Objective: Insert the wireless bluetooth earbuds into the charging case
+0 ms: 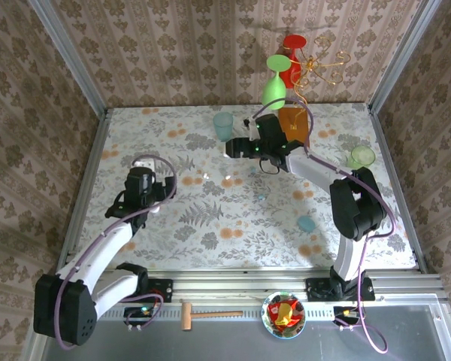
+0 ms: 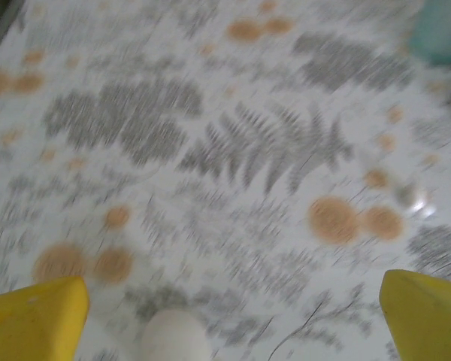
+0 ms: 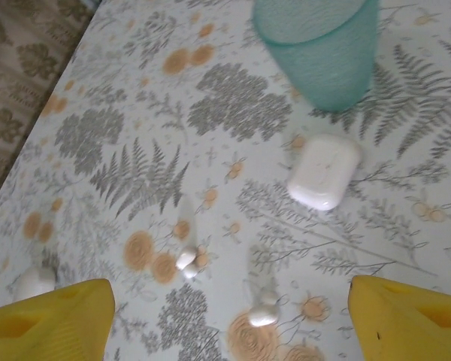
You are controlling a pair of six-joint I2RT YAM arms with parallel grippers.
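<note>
One broad table (image 1: 210, 226) under a fern-and-flower printed cloth, walled with patterned paper on three sides, metal rail along the near edge. Wide bare cloth across the middle and left, crowding only at the far edge, right of centre.

Left gripper (image 2: 225, 316) low over bare cloth left of centre, yellow fingers (image 2: 34, 316) spread far apart, nothing pinched. A white rounded blob (image 2: 175, 338) between them, too blurred to name.

Right gripper (image 3: 229, 323) out past mid-table, yellow fingertips (image 3: 45, 320) likewise wide apart, clasping nothing.

Translucent teal plastic cup (image 3: 319, 49) upright just behind a closed white rounded charging case (image 3: 324, 171), near but apart. Any marking on the lid too small to read.

Tiny glossy white earbud (image 3: 186, 259) loose on the cloth nearer than the case, another earbud (image 3: 264, 314) to the right, both outside the case.
</note>
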